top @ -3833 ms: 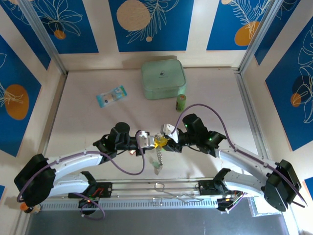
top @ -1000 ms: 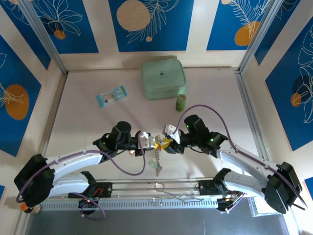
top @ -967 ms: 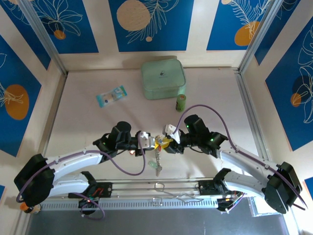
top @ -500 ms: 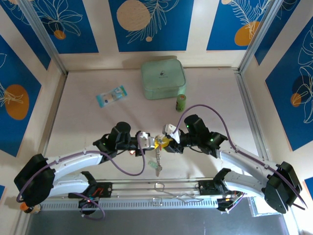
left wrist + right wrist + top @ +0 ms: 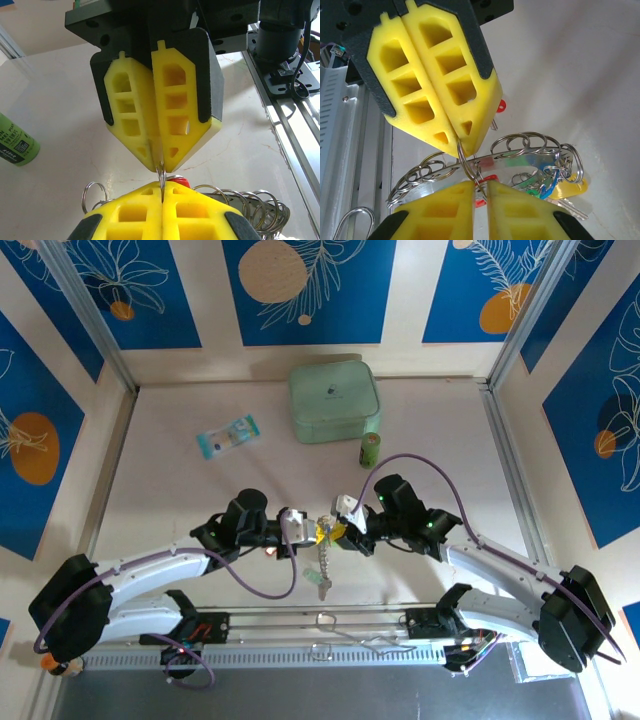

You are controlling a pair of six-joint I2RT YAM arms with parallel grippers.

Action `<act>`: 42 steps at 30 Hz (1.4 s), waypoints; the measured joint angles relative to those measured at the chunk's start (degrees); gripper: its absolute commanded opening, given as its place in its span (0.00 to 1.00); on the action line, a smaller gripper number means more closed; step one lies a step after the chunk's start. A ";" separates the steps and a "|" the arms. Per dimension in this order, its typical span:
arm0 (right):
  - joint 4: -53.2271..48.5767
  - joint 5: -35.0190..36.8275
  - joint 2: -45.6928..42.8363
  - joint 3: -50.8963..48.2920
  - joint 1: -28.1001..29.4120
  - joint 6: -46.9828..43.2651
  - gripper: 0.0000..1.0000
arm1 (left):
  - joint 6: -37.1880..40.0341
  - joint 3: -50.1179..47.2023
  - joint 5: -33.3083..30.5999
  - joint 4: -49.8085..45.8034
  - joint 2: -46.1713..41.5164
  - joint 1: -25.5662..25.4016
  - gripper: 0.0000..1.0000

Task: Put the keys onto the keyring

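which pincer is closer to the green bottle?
Right. In the top view the right pincer sits below-left of the green bottle; the left pincer lies further left, tips meeting.

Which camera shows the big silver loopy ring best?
Right wrist view: the big silvery beaded metal keyring arcs across it, loops clear, coloured keys hanging beneath. The left wrist view catches some of its loops at the bottom edge. In the top external view it is a tiny dangling glint.

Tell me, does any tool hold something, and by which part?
The left tool pinches, and the right tool is still closing on, a thin wire loop of the keyring; the keys hang from it.
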 measured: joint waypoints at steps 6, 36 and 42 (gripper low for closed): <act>-0.42 -0.04 -0.15 0.00 0.00 -0.24 0.03 | -0.04 -0.02 -0.02 0.00 0.00 0.00 0.00; 2.49 -0.48 -0.33 -1.09 0.59 0.68 0.23 | -1.05 -0.52 0.20 0.90 0.00 0.00 0.00; 4.55 -1.55 1.01 -1.09 0.59 1.40 0.15 | -1.07 -0.55 0.17 0.90 0.00 0.00 0.00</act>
